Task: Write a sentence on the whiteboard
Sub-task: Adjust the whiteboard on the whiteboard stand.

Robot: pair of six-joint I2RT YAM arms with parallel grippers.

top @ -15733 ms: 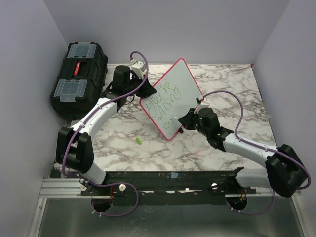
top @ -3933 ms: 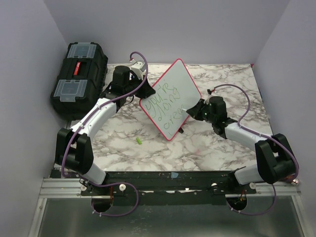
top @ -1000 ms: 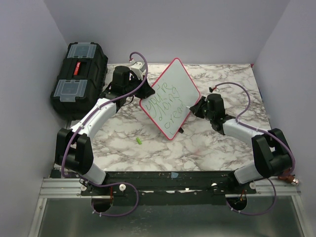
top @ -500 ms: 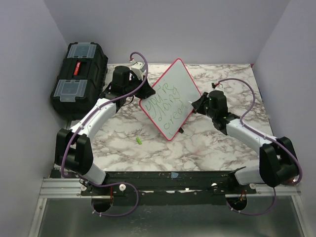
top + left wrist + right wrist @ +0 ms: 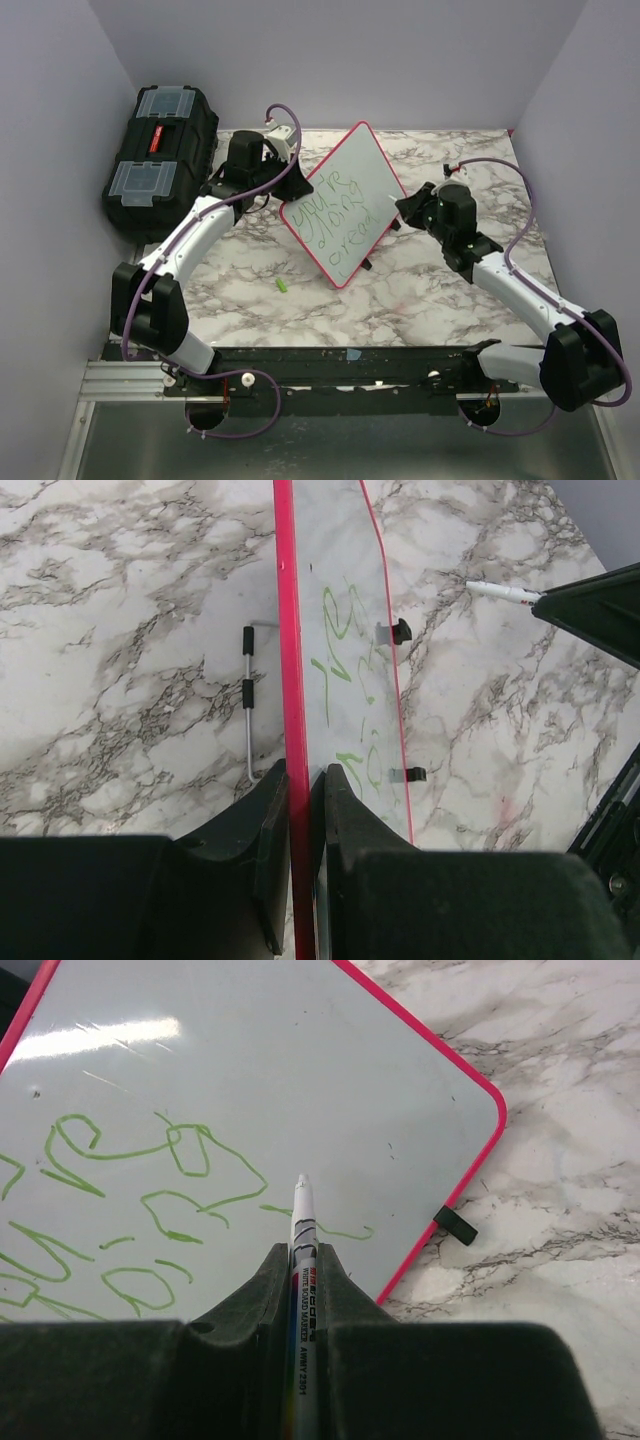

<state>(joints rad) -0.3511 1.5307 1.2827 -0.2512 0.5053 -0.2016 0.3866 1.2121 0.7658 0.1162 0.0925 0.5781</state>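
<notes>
Marble-patterned tabletop (image 5: pixel 450 290) between pale lilac walls, seen from above and from both wrists. Left gripper (image 5: pixel 305 780) was closed narrowly on the red-pink frame of the whiteboard (image 5: pixel 355 190), holding it propped on edge and tilted, near the middle of the table. Right gripper (image 5: pixel 303 1255) was clamped fully on a white marker (image 5: pixel 302 1300), whose tip pointed at the board's face. From the right wrist the tip lay over the last green stroke. The left wrist view, edge-on to the board, showed the tip standing clear of the surface.

The sentence (image 5: pixel 338 215) ran in three slanted green lines. From above it read roughly "you're doing great", though single letters were hard to make out. The right wrist view cut it off at the left and lower edges, and the left wrist view showed only foreshortened strokes. The board's back was hidden, apart from a thin metal rod (image 5: pixel 247 710) lying behind it. Two small black clips (image 5: pixel 456 1224) sat on the frame. A small green piece (image 5: pixel 283 286) lay on the marble, too small to identify. A black toolbox (image 5: pixel 160 150) stood at far left.

Compared with half a second earlier, the right gripper had drawn back to the right, away from the board. Against the earliest frame, the third line had grown from its first letters to a full word, while the left arm's hold looked unchanged.
</notes>
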